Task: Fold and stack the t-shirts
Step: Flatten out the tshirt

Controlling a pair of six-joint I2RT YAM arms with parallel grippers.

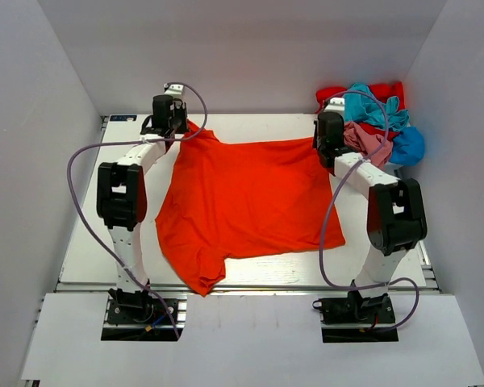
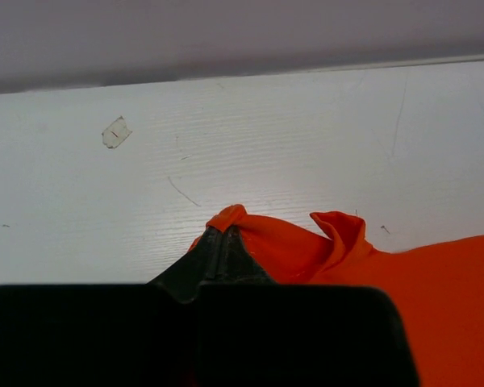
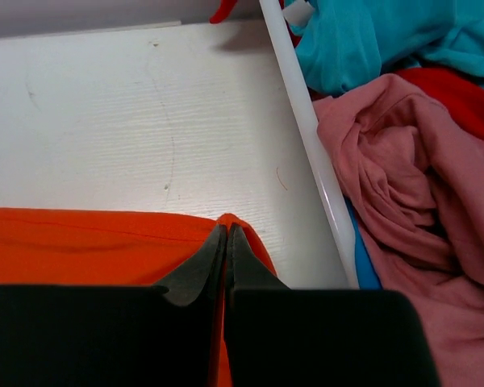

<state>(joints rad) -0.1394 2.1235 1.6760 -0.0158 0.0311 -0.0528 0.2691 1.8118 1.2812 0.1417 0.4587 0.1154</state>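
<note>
The bright orange-red t-shirt (image 1: 246,201) lies spread on the white table, one sleeve hanging toward the near edge. My left gripper (image 1: 180,122) is shut on its far left corner; the left wrist view shows the closed gripper (image 2: 224,231) pinching a fold of the orange-red t-shirt (image 2: 306,246). My right gripper (image 1: 320,143) is shut on the far right corner; the right wrist view shows the gripper (image 3: 227,228) clamped on the orange-red t-shirt's (image 3: 89,242) edge. The teal (image 1: 371,106), pink (image 1: 367,141), red (image 1: 385,90) and blue (image 1: 409,147) t-shirts lie heaped at the far right.
The heap sits in a white-rimmed bin (image 3: 306,129) just right of my right gripper. White walls enclose the table on the left, far and right sides. A bit of tape (image 2: 115,132) is stuck on the table ahead of my left gripper.
</note>
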